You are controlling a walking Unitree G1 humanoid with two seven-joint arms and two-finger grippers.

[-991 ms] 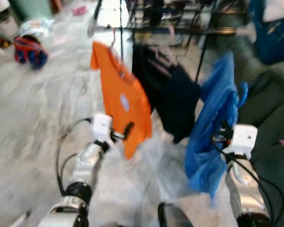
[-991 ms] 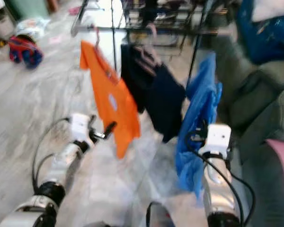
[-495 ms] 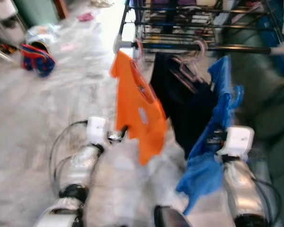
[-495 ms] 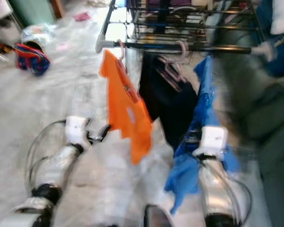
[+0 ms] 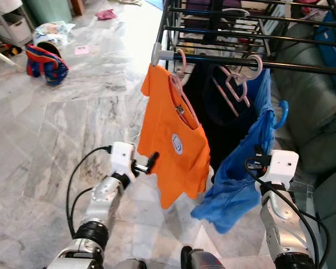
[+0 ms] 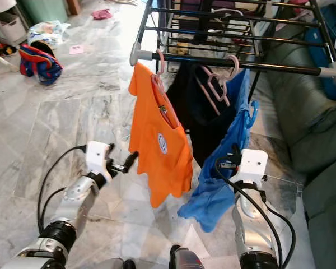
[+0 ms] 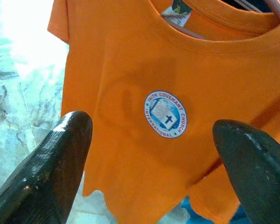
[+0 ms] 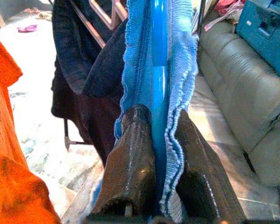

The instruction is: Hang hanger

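Across the upper half of the left eye view runs a black drying rack (image 5: 302, 63), its front rail reaching from the frame's centre to the right edge. Two garments hang from that rail on pink hangers: an orange T-shirt (image 5: 173, 140) near the rail's left end, and a dark garment (image 5: 227, 120) just right of it, partly behind the orange one.

At centre right, the right gripper (image 8: 155, 154) is clamped on a blue hanger (image 8: 159, 51) that carries a blue knitted garment (image 5: 241, 174). In the right wrist view the two black fingers (image 8: 130, 163) press on the blue plastic and the knit folds wrapped round it. The hanger's blue hook (image 5: 281, 114) shows in the left eye view below the rail and apart from it, so the hanger is not yet on the rack. The blue garment droops from the gripper toward the lower centre of the frame, touching the dark garment beside it.

At lower left, the left gripper (image 5: 147, 164) is raised just beside the orange T-shirt's lower edge. In the left wrist view its fingers stand wide apart with nothing between them, and the shirt's round chest logo (image 7: 165, 114) sits in the gap beyond.

A grey-green sofa (image 5: 319, 129) fills the right edge, and a red and blue bag (image 5: 45, 60) lies on the marble floor (image 5: 56, 140) at upper left.
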